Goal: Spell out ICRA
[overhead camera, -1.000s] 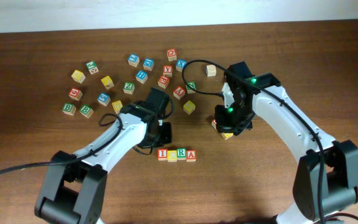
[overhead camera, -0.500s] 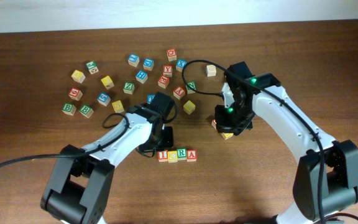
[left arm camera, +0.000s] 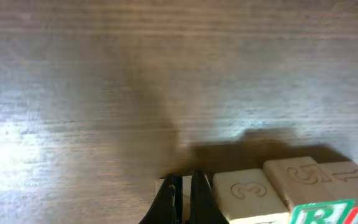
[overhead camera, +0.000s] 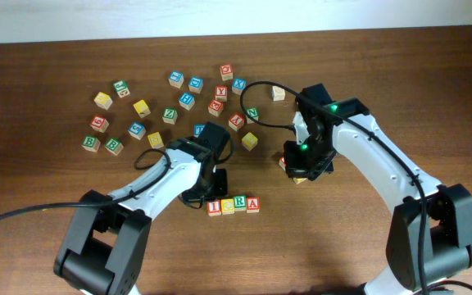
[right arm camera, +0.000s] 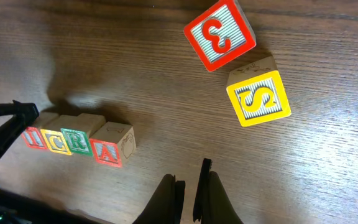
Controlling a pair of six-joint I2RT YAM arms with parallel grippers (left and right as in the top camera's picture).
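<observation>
Low in the centre of the overhead frame, the ICRA row (overhead camera: pixel 233 205) is laid left to right, letters in order. The left gripper (left arm camera: pixel 183 186), jaws pressed together and empty, is set just beside its left end. The right gripper (right arm camera: pixel 188 183), likewise closed on nothing, is seen well apart at upper right.

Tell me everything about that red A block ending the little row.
The red A block is a small pale wooden cube: one face red-framed with a red A, another bearing a faint line drawing. It rests flat on the brown table, last in the row, pressed against the green R block. Nothing else touches it.
</observation>
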